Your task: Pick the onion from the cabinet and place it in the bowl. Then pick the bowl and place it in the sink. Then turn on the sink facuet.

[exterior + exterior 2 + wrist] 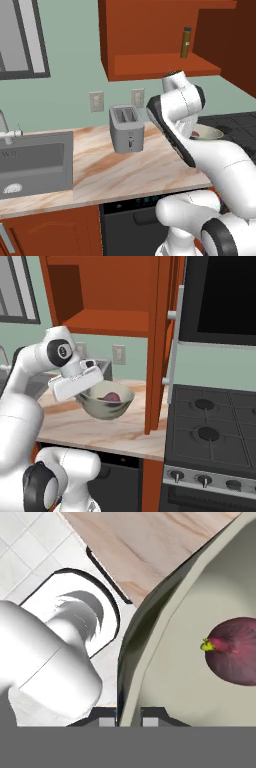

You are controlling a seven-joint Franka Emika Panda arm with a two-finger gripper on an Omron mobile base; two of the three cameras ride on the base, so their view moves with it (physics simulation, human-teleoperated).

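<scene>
Above the marble counter, the bowl is held off the surface by the gripper, whose two dark fingertips are clamped on the near rim, one outside and one inside the wall. Inside the bowl, the onion is seen lying at about three o'clock in the hand view, its yellow stem tip turned toward nine o'clock. At nine o'clock from the arm in the left base view, the toaster is found, and beyond it, further toward nine o'clock, the sink with the sink facuet. Up at twelve o'clock the cabinet is seen, an olive bottle standing on its shelf
</scene>
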